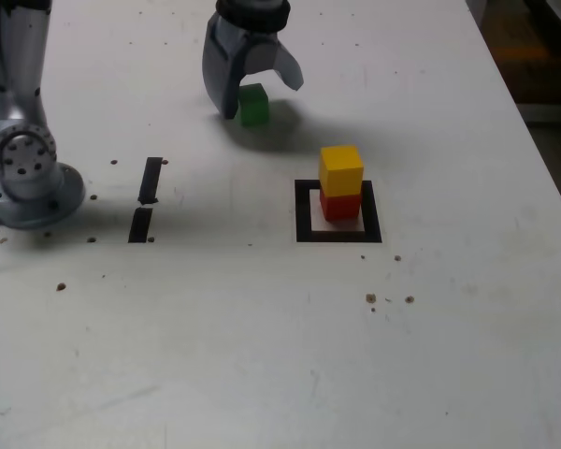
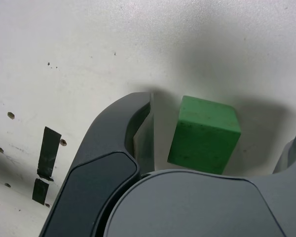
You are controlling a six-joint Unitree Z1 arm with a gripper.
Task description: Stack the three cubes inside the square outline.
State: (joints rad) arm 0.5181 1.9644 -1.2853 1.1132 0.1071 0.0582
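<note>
The green cube (image 1: 253, 105) rests on the white table at the back, between the spread fingers of my gripper (image 1: 262, 98). The gripper is open, and in the wrist view gaps show on both sides of the green cube (image 2: 204, 134), so neither finger (image 2: 138, 116) touches it. The yellow cube (image 1: 341, 169) sits on top of the red cube (image 1: 340, 206). That pair stands inside the square outline (image 1: 304, 213) of black tape, nearer the front and toward the exterior view's right of the gripper.
The arm's grey base (image 1: 23, 164) stands at the exterior view's left. Two short black tape strips (image 1: 151, 180) (image 1: 141, 224) lie beside it. Small dark specks (image 1: 370, 298) dot the table. The table's edge (image 1: 542, 159) runs along the exterior view's right.
</note>
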